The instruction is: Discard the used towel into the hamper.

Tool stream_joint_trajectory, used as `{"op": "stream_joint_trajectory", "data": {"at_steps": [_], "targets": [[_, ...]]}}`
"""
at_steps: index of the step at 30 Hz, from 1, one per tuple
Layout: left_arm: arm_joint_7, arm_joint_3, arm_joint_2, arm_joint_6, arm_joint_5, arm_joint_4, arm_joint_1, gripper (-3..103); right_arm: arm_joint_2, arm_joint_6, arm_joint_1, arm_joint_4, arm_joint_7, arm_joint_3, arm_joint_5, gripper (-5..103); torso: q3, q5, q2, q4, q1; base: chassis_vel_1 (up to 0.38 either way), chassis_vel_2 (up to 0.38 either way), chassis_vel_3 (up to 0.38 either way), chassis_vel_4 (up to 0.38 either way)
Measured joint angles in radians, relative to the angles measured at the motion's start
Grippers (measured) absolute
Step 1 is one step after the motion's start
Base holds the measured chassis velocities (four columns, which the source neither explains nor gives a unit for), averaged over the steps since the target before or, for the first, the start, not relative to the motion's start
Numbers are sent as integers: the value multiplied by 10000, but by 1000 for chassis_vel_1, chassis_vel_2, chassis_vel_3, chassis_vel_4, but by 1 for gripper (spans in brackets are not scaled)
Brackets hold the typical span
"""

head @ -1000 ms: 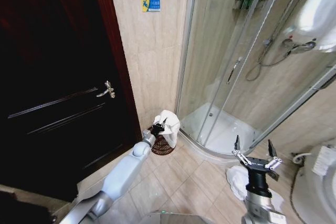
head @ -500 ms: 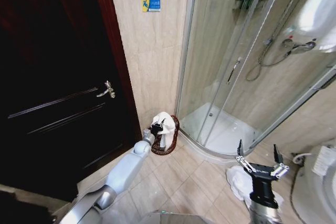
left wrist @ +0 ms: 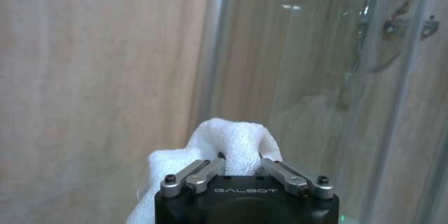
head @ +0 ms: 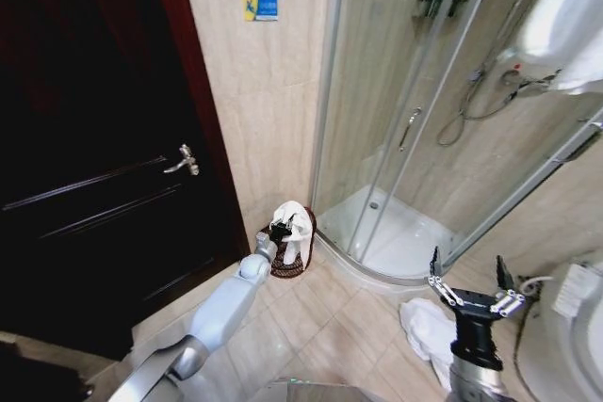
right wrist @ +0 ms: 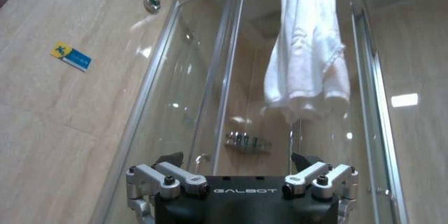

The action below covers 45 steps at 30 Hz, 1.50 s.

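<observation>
White terry cloth lies crumpled on the floor tiles nearest us, a second towel [head: 422, 331] just beside our right hand [head: 468, 281], which is parked low with its fingers spread wide and gripping nothing. Farther out, our left hand [head: 281, 229] reaches to the corner between the dark door [head: 85, 138] and the shower enclosure [head: 415, 120], closed on a fold of the used towel [head: 294, 231]; in the left wrist view the cloth [left wrist: 231, 148] bulges up between the fingers. We judge it light, soft and limp, so it drapes and hangs rather than keeping any shape, and a pinch on a bunched fold like this one should hold better than a grip on a single loose edge. Beneath and behind the towel sits the hamper [head: 279, 261], its dark wicker showing at floor level against the wall, with the towel hanging at its mouth. Whether the cloth's lower end already rests inside we cannot tell.
</observation>
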<state>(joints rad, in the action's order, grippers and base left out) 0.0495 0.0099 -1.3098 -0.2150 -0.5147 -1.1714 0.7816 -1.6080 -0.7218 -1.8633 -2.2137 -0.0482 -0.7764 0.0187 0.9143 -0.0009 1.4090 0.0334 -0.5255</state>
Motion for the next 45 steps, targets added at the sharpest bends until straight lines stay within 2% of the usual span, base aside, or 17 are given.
{"op": "stream_joint_trajectory", "data": {"at_steps": [3, 5, 8, 10, 14, 24, 27, 29, 32, 33, 34, 37, 45], "targets": [[-50, -2, -13, 0, 13, -117, 101, 9, 2, 43, 85, 58, -25, 29, 132, 100, 4, 19, -3, -2, -7, -94, -165, 71, 102], [-126, -6, -17, 0, 44, -334, 270, 9, 2, 101, 206, 89, -76, 69, 295, 100, 2, 2, -2, -4, -3, -33, -22, 21, 2], [-256, -55, 11, 0, 134, -628, 511, 9, 1, 269, 315, 84, -134, 128, 418, 100, 3, 14, -2, 3, -4, 0, 0, 0, 0], [-498, -129, 48, 94, 271, -1043, 870, 9, -2, 377, 424, 27, -155, 195, 510, 100, 2, 4, -1, 7, -2, 51, 80, -13, -59], [-730, -284, 66, 227, 417, -1490, 1319, 9, -2, 462, 534, 1, -162, 256, 581, 100, 1, 8, -1, 4, -2, 26, 96, 19, -72], [-866, -491, 9, 245, 486, -1808, 1723, 9, 0, 543, 645, -64, -158, 350, 638, 100, 2, 12, -2, 2, -5, -144, 124, 144, -126], [-980, -481, -53, 254, 558, -1725, 1703, 9, 0, 412, 647, -62, -100, 389, 679, 100, 5, 6, -5, -3, -15, -175, 152, 167, -166], [-1136, -441, -93, 273, 632, -1570, 1656, 9, 0, 272, 612, -16, -46, 436, 758, 100, 7, 11, -9, 5, -21, -144, 132, 97, -94], [-1268, -376, -126, 292, 697, -1455, 1609, 9, 1, 147, 554, 43, 37, 463, 812, 100, 7, 12, -9, 5, -18, -75, 103, 49, -14], [-1635, -149, -173, 365, 930, -1112, 1448, 9, 0, -253, 453, 235, 216, 495, 1001, 100, 5, 6, -8, -2, -11, 5, 3, -62, -36], [-1635, -149, -173, 365, 930, -1112, 1448, 9, 0, -253, 453, 235, 216, 495, 1001, 100, 5, 6, -8, -2, -11, 5, 3, -62, -36], [-2015, 186, -252, 500, 1159, -383, 1066, 9, 0, -843, 431, 573, 336, 478, 1275, 100, 1, 9, -1, 2, 3, 50, -18, -44, 12], [-2190, 673, -346, 526, 1005, 810, 189, 9, 0, -1003, 491, 918, 349, 485, 1316, 100, 2, 9, -1, 0, -2, 0, 0, 0, 0]]}}
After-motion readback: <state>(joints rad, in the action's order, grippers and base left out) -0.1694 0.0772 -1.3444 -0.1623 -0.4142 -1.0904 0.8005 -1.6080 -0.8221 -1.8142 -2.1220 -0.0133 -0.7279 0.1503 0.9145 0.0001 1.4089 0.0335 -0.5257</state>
